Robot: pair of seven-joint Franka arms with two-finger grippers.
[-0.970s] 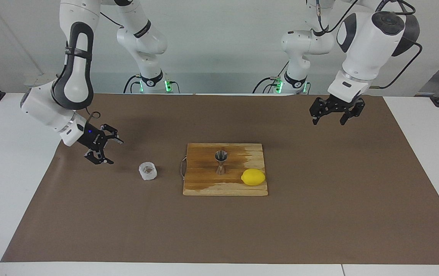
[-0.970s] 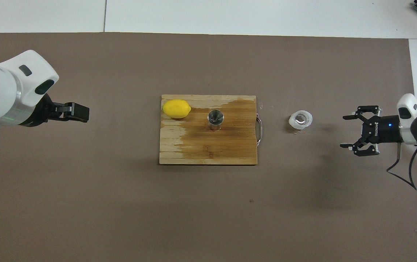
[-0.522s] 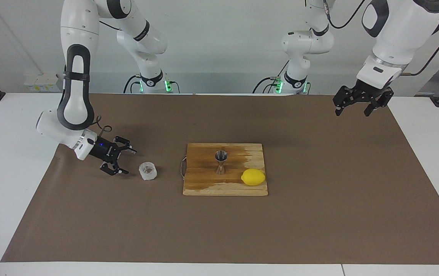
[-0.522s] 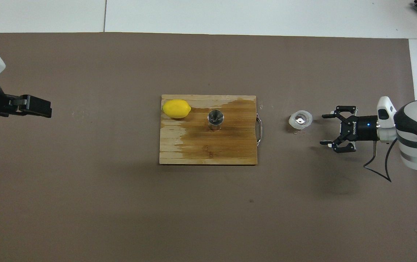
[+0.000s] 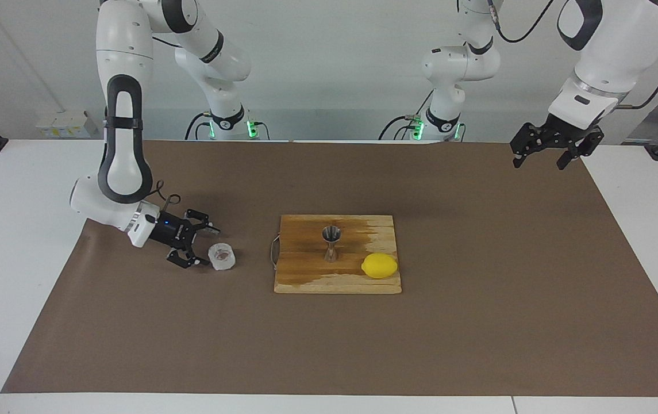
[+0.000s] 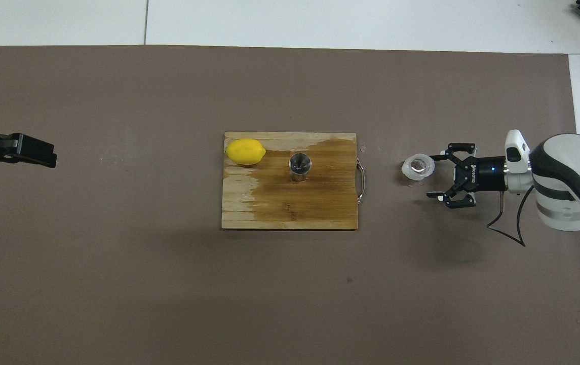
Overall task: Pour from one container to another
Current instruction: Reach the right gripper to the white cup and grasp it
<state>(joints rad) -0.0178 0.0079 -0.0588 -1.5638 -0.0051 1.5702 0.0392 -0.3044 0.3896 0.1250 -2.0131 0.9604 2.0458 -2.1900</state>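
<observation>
Two containers seen. Small whitish cup [image 5: 222,256] on brown mat, at nine o'clock of wooden board [image 5: 306,282]; steel jigger [image 5: 331,244] upright on board, lemon [image 5: 379,265] at its four o'clock. Right gripper [image 5: 201,247] spread wide, low, just beside cup, nothing held. Left gripper [image 5: 553,148] spread, raised over mat corner, waiting. Cup judged light, thin, easily squashed or tipped; best gripped gently across side wall, below rim.

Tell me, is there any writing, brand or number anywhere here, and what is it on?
Right tool: a small white marking on its black body, reading ROBOTIQ.
Left tool, cup, jigger, lemon, cutting board: no text shows.
</observation>
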